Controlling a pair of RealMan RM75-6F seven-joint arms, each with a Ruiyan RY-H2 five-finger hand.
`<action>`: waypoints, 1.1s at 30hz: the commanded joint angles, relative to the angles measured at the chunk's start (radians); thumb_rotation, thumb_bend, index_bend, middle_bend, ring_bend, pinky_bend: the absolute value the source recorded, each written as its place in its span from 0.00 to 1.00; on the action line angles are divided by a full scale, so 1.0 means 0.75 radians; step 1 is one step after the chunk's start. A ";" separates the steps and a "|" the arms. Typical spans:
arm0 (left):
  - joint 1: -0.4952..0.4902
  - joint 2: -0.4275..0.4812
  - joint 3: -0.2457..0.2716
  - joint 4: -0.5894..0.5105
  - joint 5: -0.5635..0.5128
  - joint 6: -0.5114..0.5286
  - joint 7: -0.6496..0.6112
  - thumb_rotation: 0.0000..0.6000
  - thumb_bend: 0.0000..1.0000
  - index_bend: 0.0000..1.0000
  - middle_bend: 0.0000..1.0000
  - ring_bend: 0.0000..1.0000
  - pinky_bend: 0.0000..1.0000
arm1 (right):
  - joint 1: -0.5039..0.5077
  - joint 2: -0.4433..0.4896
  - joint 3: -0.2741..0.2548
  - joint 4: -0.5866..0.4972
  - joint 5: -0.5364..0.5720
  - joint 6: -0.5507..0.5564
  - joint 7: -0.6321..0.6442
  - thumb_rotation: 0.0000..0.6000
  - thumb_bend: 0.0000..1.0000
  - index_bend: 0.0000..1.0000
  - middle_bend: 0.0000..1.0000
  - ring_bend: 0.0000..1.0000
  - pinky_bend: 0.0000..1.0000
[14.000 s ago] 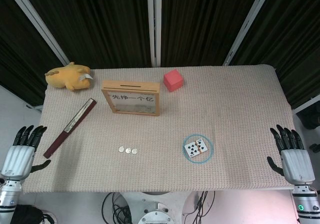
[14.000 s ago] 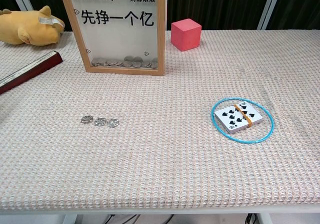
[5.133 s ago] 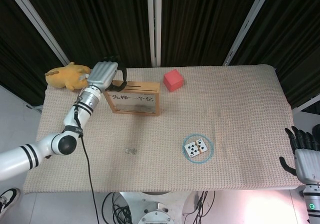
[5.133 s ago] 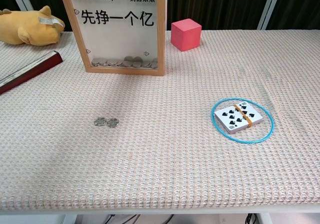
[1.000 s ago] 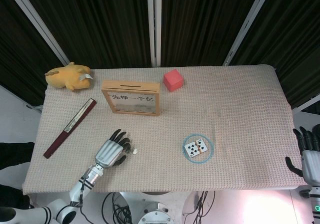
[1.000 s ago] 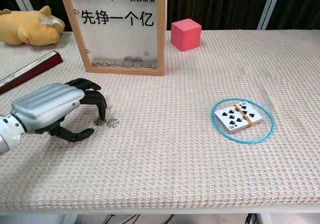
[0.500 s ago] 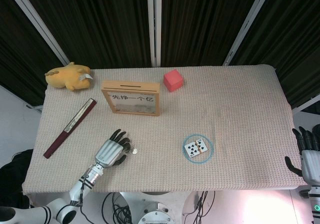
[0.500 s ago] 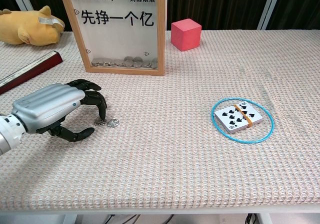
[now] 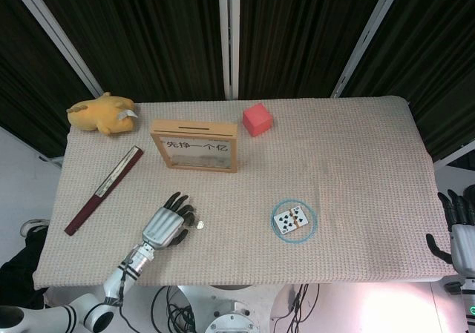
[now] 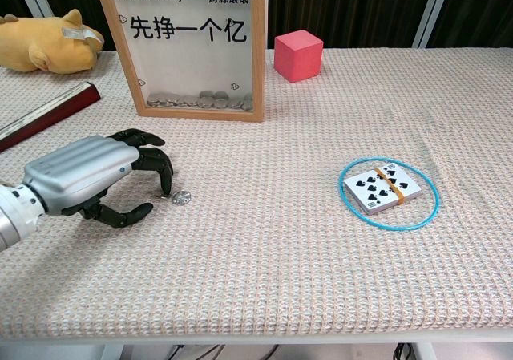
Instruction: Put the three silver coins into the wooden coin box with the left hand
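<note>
Coins are the measure: from the left, the left hand crouches on the mat, fingertips curled down where a second coin may lie hidden; whether it is pinched I cannot tell. Just right of them one silver coin lies bare. Farther back, the wooden coin box stands upright. By my judgement, at least one coin remains. The right hand idles off the table's edge, fingers apart

A table under a beige woven cloth, with things spread across it.
At the back stand a wooden coin box, a red cube and a yellow plush toy; a dark folded fan lies at the left, one silver coin near the front, playing cards inside a blue ring at the right.
</note>
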 commanded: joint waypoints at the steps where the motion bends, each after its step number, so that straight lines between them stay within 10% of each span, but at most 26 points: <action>1: -0.003 -0.003 -0.003 0.004 -0.001 -0.002 -0.004 1.00 0.25 0.42 0.24 0.04 0.02 | 0.000 0.001 0.001 0.001 0.001 -0.001 0.002 1.00 0.29 0.00 0.00 0.00 0.00; 33: -0.008 -0.151 0.003 0.300 0.135 0.180 -0.174 1.00 0.25 0.44 0.29 0.06 0.04 | 0.007 -0.007 -0.004 0.014 0.015 -0.033 0.000 1.00 0.29 0.00 0.00 0.00 0.00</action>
